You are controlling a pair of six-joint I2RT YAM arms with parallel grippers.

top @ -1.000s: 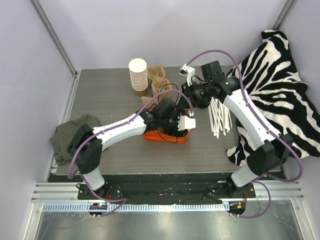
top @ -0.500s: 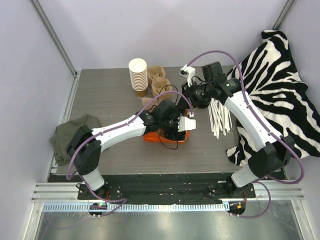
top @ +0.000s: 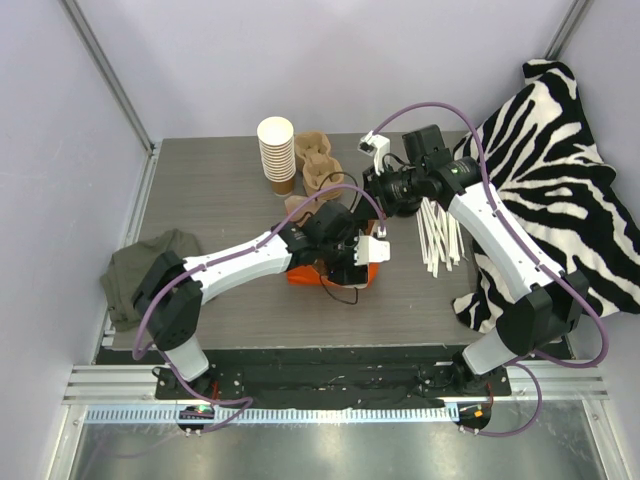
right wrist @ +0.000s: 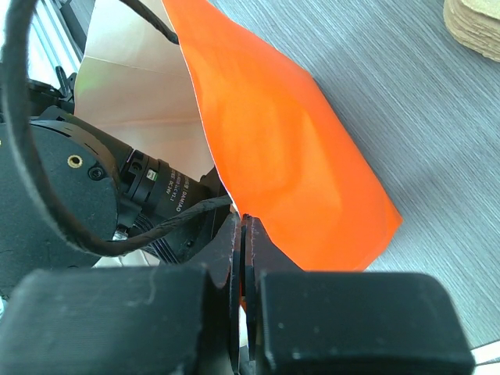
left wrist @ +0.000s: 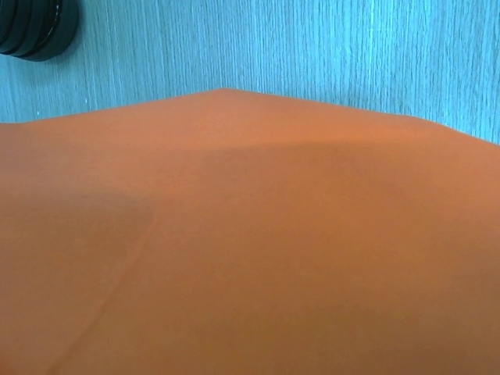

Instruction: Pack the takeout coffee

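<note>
Two arms meet over an orange bag (top: 300,272) lying near the middle of the grey worktop (top: 220,190). The left claw (top: 352,258) is down at the bag, at its 3 o'clock end. From above, its jaws are hidden by its own wrist and cable. Its wrist camera sees only orange material filling the lower frame, with worktop beyond, so I cannot tell how wide it stands.

The right claw (right wrist: 242,228) reaches in from 1 o'clock. Its two fingers (right wrist: 355,320) are pressed together with no gap. The bag's rim runs straight into their tips, so it appears to pinch that edge, with the bag's pale inner face turned toward the left arm's wrist.

No view shows the takeout coffee, so I cannot place it; the left wrist covers the bag's mouth.

A stack of black lids (left wrist: 31,27) sits at the 11 o'clock corner of the left wrist view, apart from the bag. At 11 o'clock from the bag stands a tall stack of mostly white cups (top: 277,150). Brown cardboard carriers (top: 318,160) lie just beside that stack at its 3 o'clock.

White sticks (top: 440,235) are fanned out at 3 o'clock from the bag. A zebra-striped cloth (top: 560,200) is draped past them, and a green cloth (top: 135,270) is bunched at the worktop's 9 o'clock edge.
</note>
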